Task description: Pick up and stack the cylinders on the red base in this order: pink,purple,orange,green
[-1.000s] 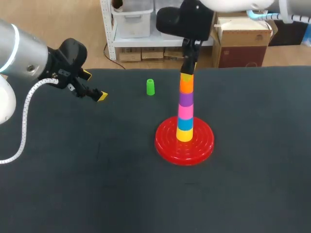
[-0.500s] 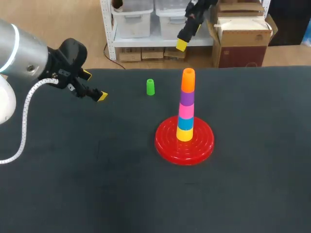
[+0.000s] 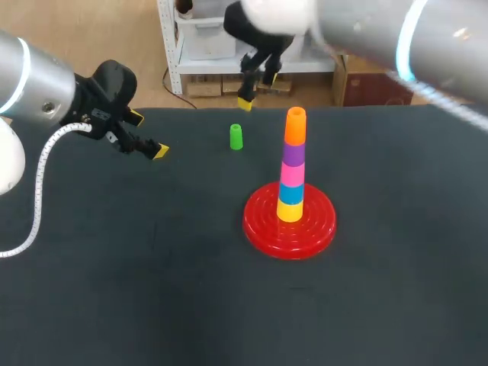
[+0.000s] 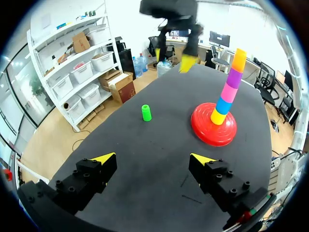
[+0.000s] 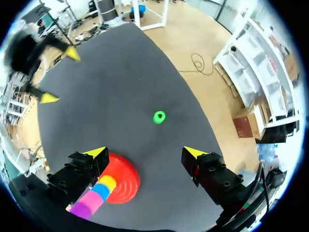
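Jaws left and right hang released, empty. Your green cylinder (image 3: 236, 137) stands upright near the far edge of the tabletop (image 3: 152, 267); lower the right jaws squarely over it, straddle it evenly, then clench.

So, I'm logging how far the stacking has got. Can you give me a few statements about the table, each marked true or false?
1. The green cylinder stands alone on the table, apart from the stack. True.
2. The orange cylinder tops the stack. True.
3. The right tool holds the green cylinder. False: it is open and empty.
4. The purple cylinder sits directly on the red base. False: yellow, blue and pink lie under it.
5. The left tool is open and empty. True.
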You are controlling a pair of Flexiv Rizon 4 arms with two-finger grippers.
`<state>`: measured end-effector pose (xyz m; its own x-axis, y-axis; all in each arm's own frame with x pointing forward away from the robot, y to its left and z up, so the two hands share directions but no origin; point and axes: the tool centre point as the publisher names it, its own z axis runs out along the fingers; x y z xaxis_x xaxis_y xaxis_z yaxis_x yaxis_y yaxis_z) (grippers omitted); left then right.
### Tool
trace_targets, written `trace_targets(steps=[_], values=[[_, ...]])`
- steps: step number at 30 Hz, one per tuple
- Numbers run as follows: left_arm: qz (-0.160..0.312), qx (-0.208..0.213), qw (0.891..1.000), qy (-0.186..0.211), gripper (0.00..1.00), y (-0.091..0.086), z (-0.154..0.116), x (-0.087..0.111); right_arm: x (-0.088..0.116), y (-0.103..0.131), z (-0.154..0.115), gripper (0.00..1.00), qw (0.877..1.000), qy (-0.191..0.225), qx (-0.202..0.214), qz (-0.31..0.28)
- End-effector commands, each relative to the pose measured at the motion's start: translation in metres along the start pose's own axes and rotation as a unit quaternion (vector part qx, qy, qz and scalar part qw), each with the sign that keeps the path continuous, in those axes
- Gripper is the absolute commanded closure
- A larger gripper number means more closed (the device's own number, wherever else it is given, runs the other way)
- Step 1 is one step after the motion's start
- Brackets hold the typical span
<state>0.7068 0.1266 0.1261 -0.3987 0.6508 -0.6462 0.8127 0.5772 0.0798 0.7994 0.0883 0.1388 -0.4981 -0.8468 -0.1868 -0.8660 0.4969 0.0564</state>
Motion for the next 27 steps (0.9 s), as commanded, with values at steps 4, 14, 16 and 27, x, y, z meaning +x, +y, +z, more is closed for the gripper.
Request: trace_targets(steps=[4,14,16,27], values=[[0.0,0.0,1.0,0.0,0.0,0.0,0.0,0.0,-0.032,-0.026,0.055,0.0,0.997,0.067,0.007,0.024],[0.0,0.0,1.0,0.0,0.0,0.0,0.0,0.0,-0.036,-0.029,0.085,0.0,0.995,0.095,0.004,0.042],[0.0,0.0,1.0,0.0,0.0,0.0,0.0,0.0,-0.037,-0.028,0.089,0.0,0.994,0.098,0.009,0.043],[0.0,0.0,1.0,0.0,0.0,0.0,0.0,0.0,-0.054,-0.03,0.113,0.0,0.992,0.117,0.025,0.041]])
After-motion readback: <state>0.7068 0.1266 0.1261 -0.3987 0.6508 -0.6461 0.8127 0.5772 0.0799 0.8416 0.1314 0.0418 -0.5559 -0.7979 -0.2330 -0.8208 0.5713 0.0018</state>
